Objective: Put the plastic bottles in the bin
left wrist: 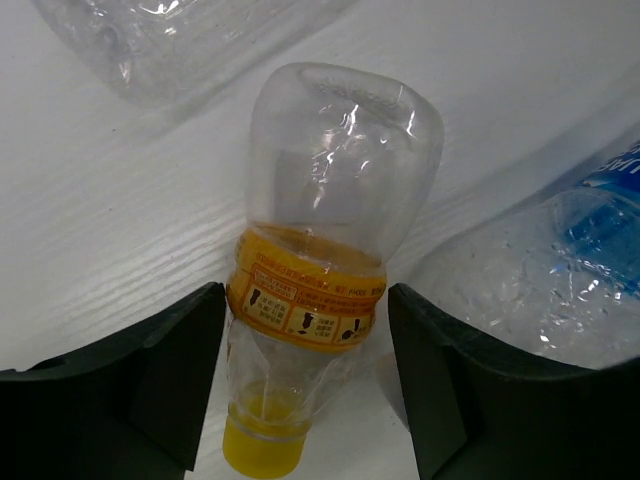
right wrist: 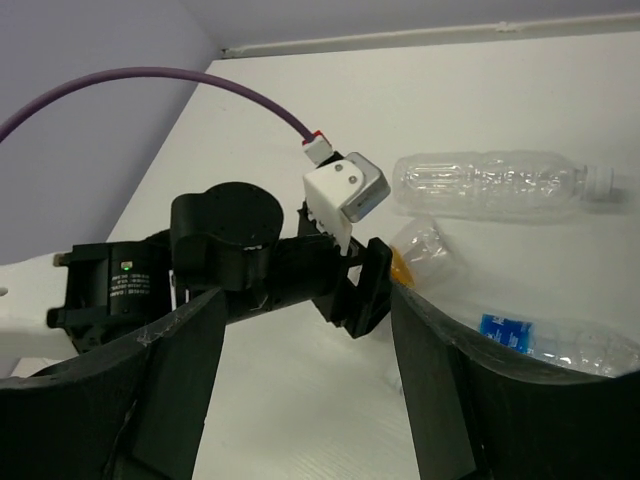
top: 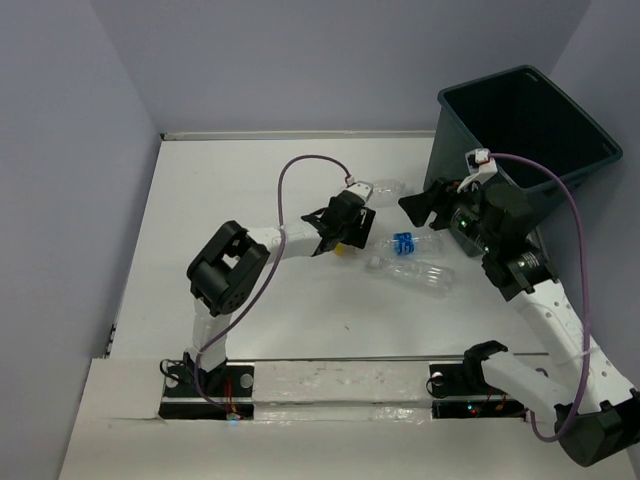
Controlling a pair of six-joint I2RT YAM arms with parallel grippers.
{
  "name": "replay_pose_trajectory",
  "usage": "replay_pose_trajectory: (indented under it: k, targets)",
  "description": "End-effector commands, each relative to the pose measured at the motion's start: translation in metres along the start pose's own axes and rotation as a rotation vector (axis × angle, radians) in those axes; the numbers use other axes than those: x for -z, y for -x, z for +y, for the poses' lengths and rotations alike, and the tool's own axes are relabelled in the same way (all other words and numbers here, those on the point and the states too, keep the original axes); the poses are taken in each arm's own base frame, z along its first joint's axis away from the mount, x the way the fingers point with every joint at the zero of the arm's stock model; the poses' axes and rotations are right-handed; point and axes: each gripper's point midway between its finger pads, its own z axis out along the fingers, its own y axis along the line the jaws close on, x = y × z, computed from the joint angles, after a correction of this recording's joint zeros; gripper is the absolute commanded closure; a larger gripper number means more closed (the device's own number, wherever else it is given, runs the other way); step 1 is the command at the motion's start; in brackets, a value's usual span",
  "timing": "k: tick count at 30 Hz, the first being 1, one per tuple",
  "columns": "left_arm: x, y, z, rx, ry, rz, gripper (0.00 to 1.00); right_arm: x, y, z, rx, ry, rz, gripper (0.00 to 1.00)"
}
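A small clear bottle with an orange label band and yellow cap lies on the table between the open jaws of my left gripper, which straddles it low over the table. A clear bottle lies just beyond it. A bottle with a blue-white label and another clear bottle lie to the right. My right gripper is open and empty, above the table beside the bin. The right wrist view shows the clear bottle and the blue-labelled one.
The dark bin stands at the back right corner against the wall. A purple cable loops above the left arm; another runs along the right arm. The two grippers are close together near the bottles. Walls enclose the table on left, back and right.
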Motion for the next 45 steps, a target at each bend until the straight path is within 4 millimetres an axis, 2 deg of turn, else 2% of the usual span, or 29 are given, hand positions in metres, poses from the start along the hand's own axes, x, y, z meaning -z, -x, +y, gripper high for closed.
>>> replay_pose_trajectory:
  k: [1,6,7,8,9,10,12,13,14,15,17,21,24,25,29,31,37,40,43,44,45]
  targets:
    - [-0.002,0.02,-0.002,0.009,-0.039,-0.045,0.29,0.003,0.01,0.022,0.008,0.08,-0.06,0.28]
    - [0.006,0.016,0.007,0.031,-0.012,-0.08,0.41,-0.004,-0.01,0.027,-0.012,0.106,-0.023,0.26]
    - [0.014,0.027,0.009,0.049,-0.006,-0.119,0.41,-0.006,-0.02,0.028,-0.022,0.11,-0.002,0.25]
    - [0.016,0.018,0.012,0.053,0.002,-0.112,0.43,-0.009,-0.025,0.028,-0.029,0.109,0.01,0.23]
    - [0.021,0.02,0.014,0.064,0.006,-0.125,0.43,-0.011,-0.027,0.03,-0.033,0.115,0.007,0.21]
    - [0.033,0.03,0.016,0.086,0.011,-0.164,0.43,-0.014,-0.031,0.033,-0.042,0.123,0.016,0.2]
    - [0.043,0.027,0.021,0.107,0.023,-0.187,0.46,-0.02,-0.04,0.033,-0.075,0.128,0.025,0.15]
    - [0.058,0.04,0.022,0.124,0.02,-0.232,0.46,-0.023,-0.038,0.034,-0.084,0.137,0.012,0.13]
    - [0.063,0.036,0.024,0.143,0.016,-0.243,0.45,-0.025,-0.04,0.035,-0.117,0.137,0.013,0.12]
    - [0.078,0.047,0.023,0.162,0.002,-0.286,0.46,-0.029,-0.045,0.036,-0.132,0.147,0.018,0.09]
    - [0.09,0.044,0.024,0.197,-0.02,-0.314,0.46,-0.034,-0.05,0.033,-0.183,0.133,0.015,0.06]
    - [0.127,0.051,0.006,0.229,-0.169,-0.388,0.46,-0.047,-0.065,0.031,-0.244,0.142,0.03,0.05]
    - [0.142,0.042,-0.01,0.213,-0.252,-0.403,0.45,-0.054,-0.078,0.05,-0.255,0.202,0.082,0.04]
    - [0.151,0.044,-0.02,0.194,-0.303,-0.411,0.45,-0.06,-0.084,0.053,-0.249,0.208,0.103,0.03]
    - [0.172,0.046,-0.036,0.177,-0.391,-0.439,0.44,-0.076,-0.103,0.07,-0.233,0.249,0.171,0.01]
    - [0.182,0.047,-0.045,0.159,-0.438,-0.446,0.44,-0.08,-0.105,0.077,-0.23,0.262,0.175,0.0]
    - [0.208,0.047,-0.051,0.153,-0.501,-0.491,0.44,-0.09,-0.102,0.07,-0.253,0.207,0.134,0.01]
    - [0.214,0.044,-0.054,0.153,-0.529,-0.491,0.43,-0.093,-0.097,0.072,-0.261,0.213,0.122,0.13]
    - [0.215,0.044,-0.052,0.157,-0.523,-0.494,0.37,-0.094,-0.086,0.075,-0.256,0.212,0.091,0.39]
    - [0.215,0.044,-0.05,0.16,-0.512,-0.495,0.27,-0.095,-0.079,0.071,-0.242,0.19,0.063,0.49]
    - [0.214,0.045,-0.046,0.174,-0.487,-0.502,0.23,-0.094,-0.068,0.071,-0.229,0.176,0.039,0.53]
